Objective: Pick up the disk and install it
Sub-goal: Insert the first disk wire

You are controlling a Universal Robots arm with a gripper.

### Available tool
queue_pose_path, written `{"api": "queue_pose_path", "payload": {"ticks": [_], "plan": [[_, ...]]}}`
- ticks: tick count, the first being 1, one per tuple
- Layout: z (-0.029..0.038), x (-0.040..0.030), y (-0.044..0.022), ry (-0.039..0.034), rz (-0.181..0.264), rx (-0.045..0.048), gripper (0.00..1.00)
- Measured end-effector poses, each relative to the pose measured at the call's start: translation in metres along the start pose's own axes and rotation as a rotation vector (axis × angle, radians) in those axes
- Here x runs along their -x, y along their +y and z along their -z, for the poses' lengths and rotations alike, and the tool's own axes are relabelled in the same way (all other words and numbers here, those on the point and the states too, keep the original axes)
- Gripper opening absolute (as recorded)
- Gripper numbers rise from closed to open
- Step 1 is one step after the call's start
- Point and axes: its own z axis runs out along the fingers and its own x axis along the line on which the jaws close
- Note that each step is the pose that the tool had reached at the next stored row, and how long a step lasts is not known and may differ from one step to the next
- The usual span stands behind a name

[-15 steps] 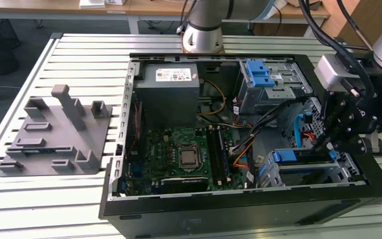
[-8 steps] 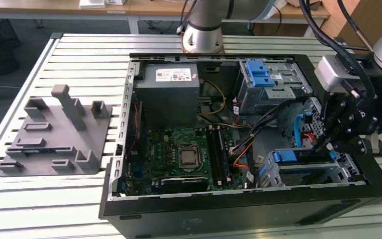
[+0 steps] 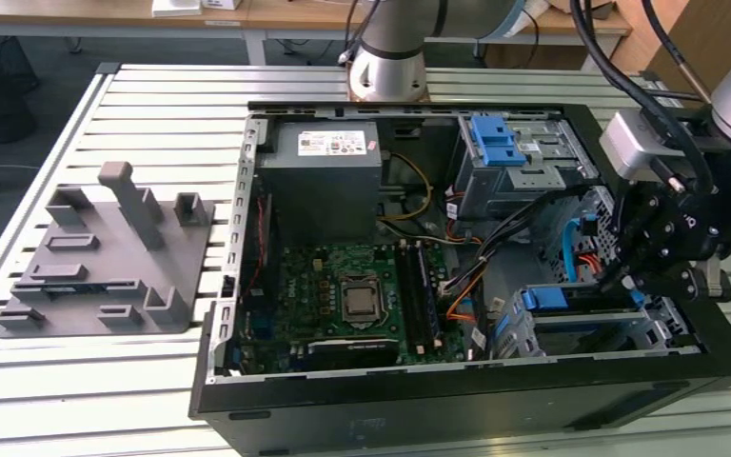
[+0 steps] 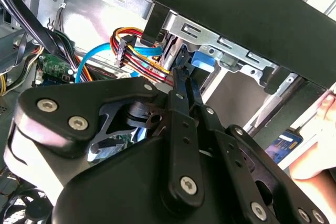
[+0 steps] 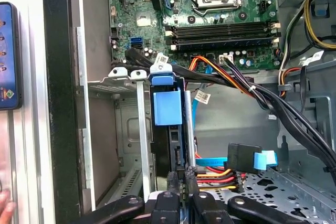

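The disk [image 5: 167, 103] stands on edge in the metal drive cage [image 5: 113, 85] at the case's corner, its blue carrier tab facing the motherboard. In the exterior view the disk [image 3: 550, 300] sits low in the case on the exterior view's right, with my black gripper [image 3: 626, 276] right above it. In both wrist views my gripper [image 5: 181, 174] has its fingers drawn together, tips against the disk's far end by the cable plugs. A blue piece of the disk's carrier [image 4: 202, 60] shows just past my gripper [image 4: 182, 72].
The open computer case [image 3: 467, 400] lies on a slatted table. Inside are a motherboard [image 3: 353, 295], a grey power-supply box [image 3: 327, 176], an upper cage with a blue latch [image 3: 505, 143] and loose cables [image 5: 231, 174]. A grey fixture [image 3: 99, 257] stands at the exterior view's left. A phone lies beside the case, a hand near it.
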Motion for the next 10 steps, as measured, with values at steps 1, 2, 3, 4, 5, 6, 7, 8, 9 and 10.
{"api": "queue_pose_path", "payload": {"ticks": [1, 2, 3, 4, 5, 6, 7, 8, 9, 10], "plan": [[0.0000, 0.0000, 0.0000, -0.0002, 0.000, 0.0000, 0.16], [-0.0001, 0.0000, 0.0000, -0.0002, 0.000, 0.0000, 0.16], [-0.0001, 0.0000, 0.0000, -0.0004, 0.000, 0.0000, 0.16], [-0.0003, 0.0000, 0.0000, -0.0009, 0.000, 0.0001, 0.17], [-0.0003, 0.0000, 0.0000, -0.0009, 0.000, 0.0001, 0.17], [0.0004, 0.0000, 0.0000, -0.0009, 0.000, 0.0001, 0.17], [0.0021, 0.0000, 0.0001, -0.0007, 0.000, 0.0001, 0.24], [0.0044, -0.0001, 0.0002, -0.0005, 0.000, 0.0000, 0.24], [0.0065, -0.0001, 0.0002, -0.0008, 0.000, 0.0001, 0.24], [0.0087, -0.0002, 0.0003, -0.0010, 0.000, 0.0001, 0.24]]}}
